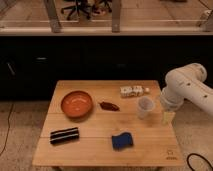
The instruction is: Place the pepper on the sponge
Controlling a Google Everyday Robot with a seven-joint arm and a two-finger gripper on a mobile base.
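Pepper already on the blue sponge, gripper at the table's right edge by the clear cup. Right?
Not quite. In the camera view the pepper lies on the table beside the orange bowl, apart from the blue sponge near the front edge. The gripper is at the table's right edge by the clear cup, as stated.

No legible text, label, brand or number found. One small dark mark (170,156) is printed on the light wooden table (95,147) at its near right corner; its form is unreadable. The cluster of small white blocks (132,91) at the table's far right shows dark spots; I cannot tell whether they are pips or figures. The jaws hang at the table's right edge and carry no readable marking.
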